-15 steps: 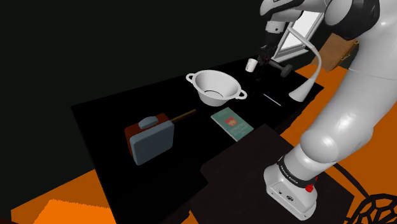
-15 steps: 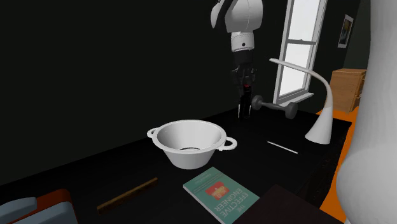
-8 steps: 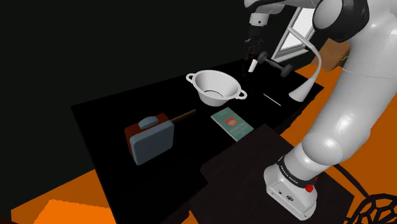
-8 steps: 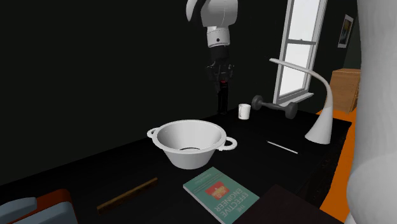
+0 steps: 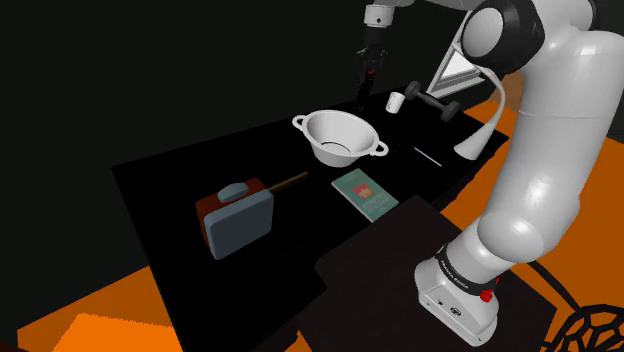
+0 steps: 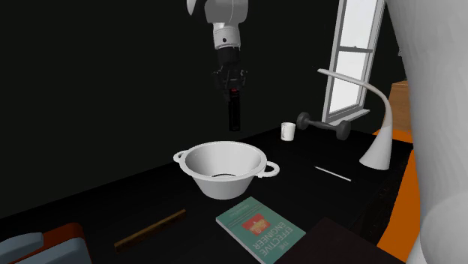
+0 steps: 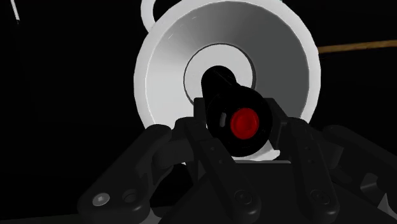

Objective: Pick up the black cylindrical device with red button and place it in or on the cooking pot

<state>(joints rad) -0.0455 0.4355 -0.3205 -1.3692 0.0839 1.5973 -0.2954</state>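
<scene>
My gripper (image 6: 232, 88) is shut on the black cylindrical device (image 6: 234, 114), which hangs upright below the fingers, its red button (image 7: 244, 123) near the top. In the wrist view the device (image 7: 229, 105) points straight down at the middle of the white two-handled cooking pot (image 7: 165, 57). The pot (image 6: 223, 169) stands on the black table (image 6: 315, 195), and the device hovers well above its far rim. In the shoulder view the gripper (image 5: 368, 62) with the device (image 5: 362, 88) is above and behind the pot (image 5: 338, 137).
A white mug (image 6: 287, 131), a dumbbell (image 6: 322, 124), a white bent lamp (image 6: 375, 146) and a thin white stick (image 6: 332, 173) lie to the second exterior view's right. A teal book (image 6: 260, 228), a wooden stick (image 6: 150, 229) and a red-grey case (image 5: 236, 215) sit nearer.
The arm has carried the device up and toward the second exterior view's left, away from the mug and dumbbell, until it hangs over the pot. The grip stays shut.
</scene>
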